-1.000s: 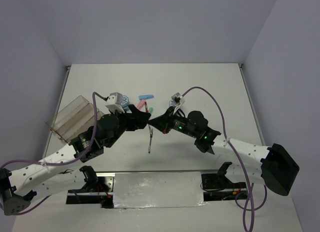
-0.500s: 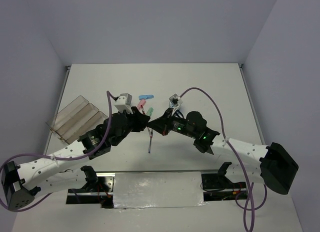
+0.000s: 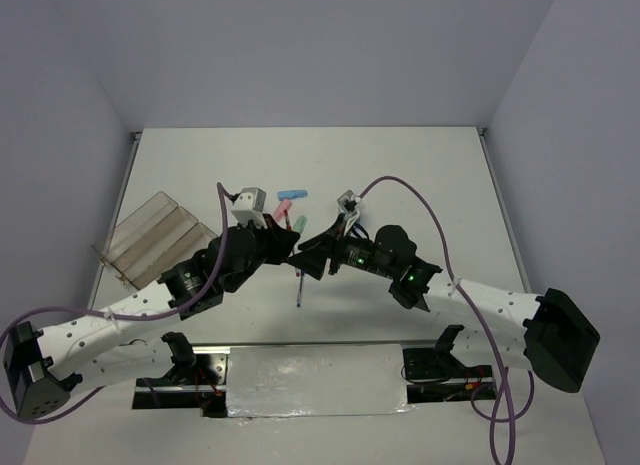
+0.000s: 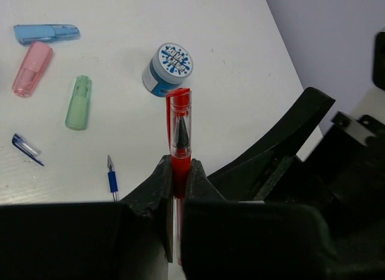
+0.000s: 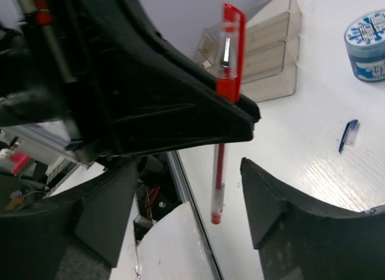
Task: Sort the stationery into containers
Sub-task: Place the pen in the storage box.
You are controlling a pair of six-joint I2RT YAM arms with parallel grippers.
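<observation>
**Top external view**
- Left gripper: centre of frame, its tip meeting the tip of the right gripper. The spread of either pair of fingers cannot be told from here.
- Thin red pen with clear cap: its red capped end shows just above the left gripper's tip, its lower end just below.
- Flat clear plastic tray with long parallel compartments: left of frame, on the white table, well apart from the pen.
- Blue capsule, pink capsule, green capsule: clustered just above the grippers.

**Left wrist view**
- Left fingers: drawn narrow and clamped on the red pen. The pads press the barrel from both sides just below the cap, and the capped end stands up past the fingertips.
- Round tub with blue-white patterned lid: just above the cap end in frame.
- Three capsules: upper left of frame.
- Small blue pen cap: left edge of frame.
- Short blue pen piece with metal tip: just beside the left finger.
- One black finger of the right gripper: crosses the right of frame.

**Right wrist view**
- Right fingers: spread wide, one at lower left and one at lower right. The pen shaft hangs between them and touches neither.
- Red pen: upright, gripped just under the cap by the left gripper, whose black body fills the upper left.
- Tray: upper right of centre, behind the pen.
- Tub: right edge of frame.
- Blue cap: right of frame, below the tub.
</observation>
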